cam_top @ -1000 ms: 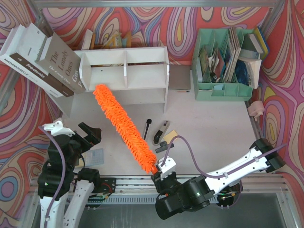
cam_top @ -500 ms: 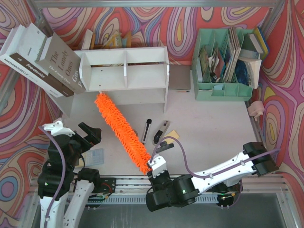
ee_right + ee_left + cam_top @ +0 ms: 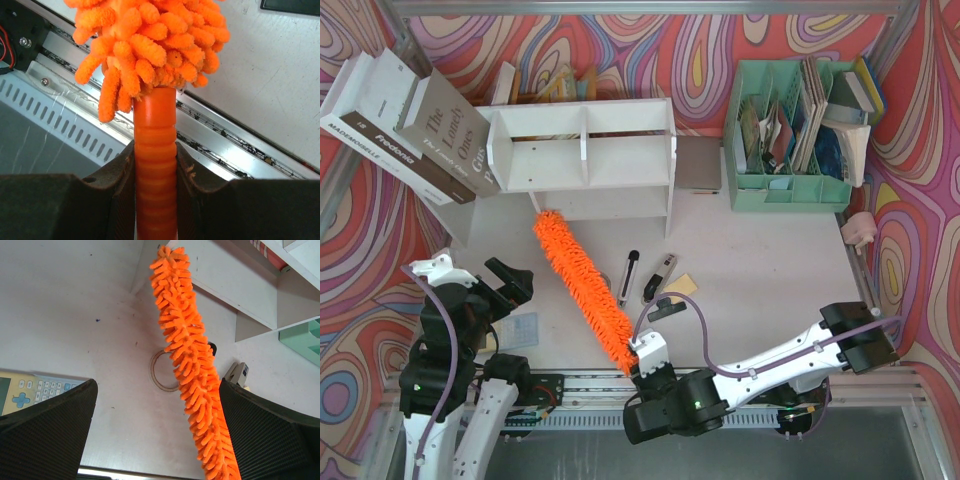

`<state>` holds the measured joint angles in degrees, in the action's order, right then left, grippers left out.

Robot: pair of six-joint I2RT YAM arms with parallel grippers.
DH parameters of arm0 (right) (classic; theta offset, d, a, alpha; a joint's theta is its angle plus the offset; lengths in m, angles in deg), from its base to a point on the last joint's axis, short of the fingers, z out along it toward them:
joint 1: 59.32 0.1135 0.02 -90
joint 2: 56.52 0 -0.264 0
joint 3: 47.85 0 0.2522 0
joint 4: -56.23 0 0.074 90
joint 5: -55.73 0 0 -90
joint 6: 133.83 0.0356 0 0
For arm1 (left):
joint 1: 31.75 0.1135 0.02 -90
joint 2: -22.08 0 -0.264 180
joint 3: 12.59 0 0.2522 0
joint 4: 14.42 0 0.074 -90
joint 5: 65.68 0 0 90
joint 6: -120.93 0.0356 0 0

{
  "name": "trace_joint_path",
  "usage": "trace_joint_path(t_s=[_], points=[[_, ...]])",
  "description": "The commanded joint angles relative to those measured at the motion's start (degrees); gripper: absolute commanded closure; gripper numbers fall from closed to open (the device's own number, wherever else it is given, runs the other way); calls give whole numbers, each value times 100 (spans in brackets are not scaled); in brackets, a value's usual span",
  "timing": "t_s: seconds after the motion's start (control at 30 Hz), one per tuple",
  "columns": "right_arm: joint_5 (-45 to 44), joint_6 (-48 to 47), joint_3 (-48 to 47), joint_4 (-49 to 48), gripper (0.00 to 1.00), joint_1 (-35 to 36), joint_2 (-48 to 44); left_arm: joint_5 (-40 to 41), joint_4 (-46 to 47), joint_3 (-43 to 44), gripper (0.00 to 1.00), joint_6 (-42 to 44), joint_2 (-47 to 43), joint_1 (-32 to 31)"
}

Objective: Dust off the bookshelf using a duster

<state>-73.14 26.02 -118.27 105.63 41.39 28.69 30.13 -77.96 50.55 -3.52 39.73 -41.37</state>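
Here, clamps the right gripper (image 3: 155, 165) snugly on the ribbed orange plastic handle (image 3: 155, 130) of the duster (image 3: 582, 290); slants the long, shaggy microfibre head across the smooth white table (image 3: 770, 280), fluffy tip just before the lower tier of the bookshelf (image 3: 585, 150), left of its middle; cannot tell whether touching. Holds the left gripper (image 3: 157, 407) spread wide near a calculator (image 3: 30, 392). Shows flat white boards, upper tier halved by a divider; beside it, a mint-green slotted plastic organizer (image 3: 790, 192) packed with upright booklets (image 3: 815, 100).
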Motion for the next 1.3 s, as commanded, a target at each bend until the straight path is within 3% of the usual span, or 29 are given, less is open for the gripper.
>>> trace_joint_path(t_s=[0.0,0.17,0.3,0.6,1.1,1.27], points=[[-23,218,28,289,100,-117,-25,-36,82,-78,2,71,11,31],[-288,-563,-426,161,100,174,258,-44,88,-78,2,72,28,31],[-431,-628,-745,285,100,318,497,-36,78,-78,2,71,4,31],[-516,859,-235,1006,100,214,97,-46,91,-84,2,75,2,31],[-729,-443,-328,163,100,110,-194,-44,97,-87,2,71,-7,31],[-846,718,-311,1122,100,17,-239,-39,87,-87,2,77,-29,31]])
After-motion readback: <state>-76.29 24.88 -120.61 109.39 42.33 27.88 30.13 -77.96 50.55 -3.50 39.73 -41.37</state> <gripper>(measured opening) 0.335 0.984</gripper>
